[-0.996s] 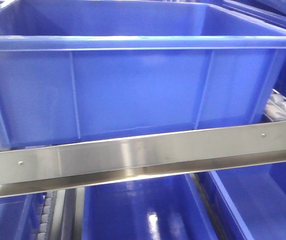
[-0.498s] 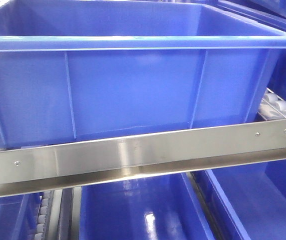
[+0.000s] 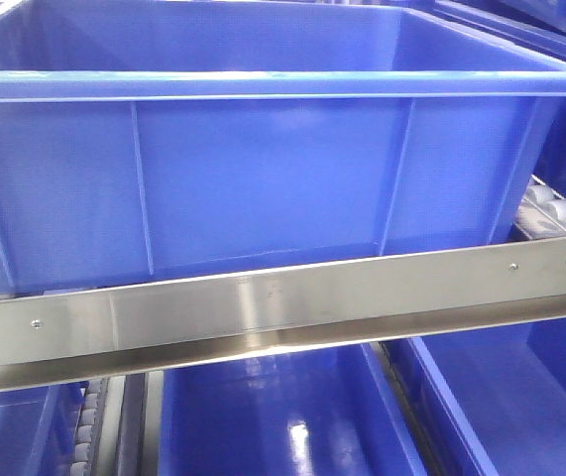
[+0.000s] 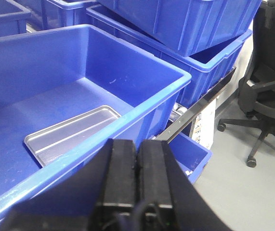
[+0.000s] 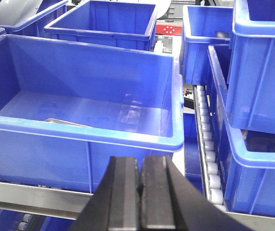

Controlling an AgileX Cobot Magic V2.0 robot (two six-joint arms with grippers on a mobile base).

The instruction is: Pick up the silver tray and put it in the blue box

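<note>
The silver tray (image 4: 72, 132) lies flat on the floor of the blue box (image 4: 151, 103), close under the near wall, its two lengthwise ridges catching the light in the left wrist view. The right wrist view shows only a thin pale sliver of it (image 5: 65, 122) over the box rim, and the front view shows none of it, only the box's ribbed outer wall (image 3: 263, 169) above a steel rack rail (image 3: 283, 302). Both arms hang outside the box: the left claw (image 4: 137, 159) has its two black fingers pressed together with nothing between them, and the right claw (image 5: 140, 187) is likewise closed and empty.

Judged from its thin rolled-rim build, the tray is probably light and stiff (a sheet-metal pan, not a casting), with a polished skin likely to slip in smooth pads. The rolled rim along a long side looks the surest hold, one finger inside the wall and one outside, near the middle so it does not swing. A flat pinch from above would find little to bite. Whether the tray rests fully flat or tips slightly against the wall is hard to tell from these angles. With the tray already inside the box, the placing appears done.
</note>
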